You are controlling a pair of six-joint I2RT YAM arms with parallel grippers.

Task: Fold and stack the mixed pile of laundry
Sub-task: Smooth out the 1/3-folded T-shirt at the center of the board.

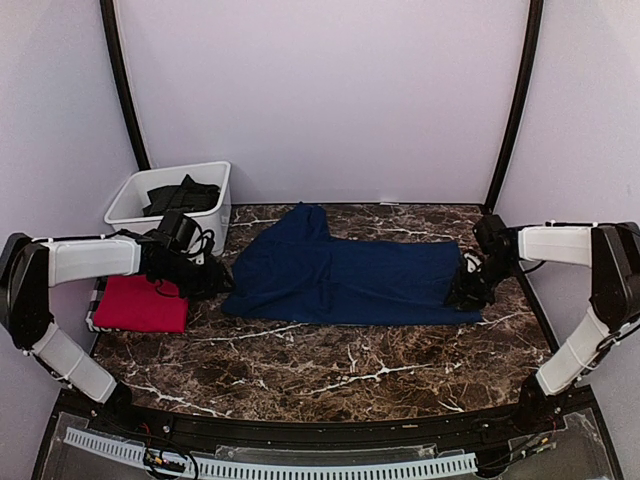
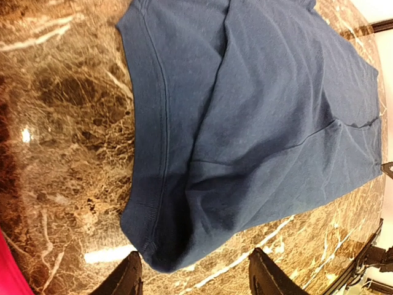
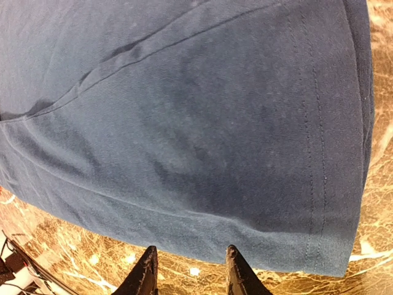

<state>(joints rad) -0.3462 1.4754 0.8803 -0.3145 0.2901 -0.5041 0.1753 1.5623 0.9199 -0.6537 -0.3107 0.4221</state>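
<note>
A navy blue T-shirt (image 1: pixel 340 275) lies spread across the middle of the marble table, one sleeve pointing to the back. My left gripper (image 1: pixel 215 280) hovers at its left corner. In the left wrist view that gripper (image 2: pixel 195 261) is open, and the corner of the navy cloth (image 2: pixel 258 123) ends just ahead of the fingertips. My right gripper (image 1: pixel 468 290) is at the shirt's right edge. It too stands open (image 3: pixel 191 252) with the shirt's near edge between its fingertips, to the left of the stitched hem (image 3: pixel 184 123). A folded red T-shirt (image 1: pixel 140 303) lies at the far left.
A white plastic bin (image 1: pixel 130 190) stands at the back left with a dark garment (image 1: pixel 185 195) in it. The red cloth shows at the lower left corner (image 2: pixel 9 270) of the left wrist view. Black frame posts rise at both back corners.
</note>
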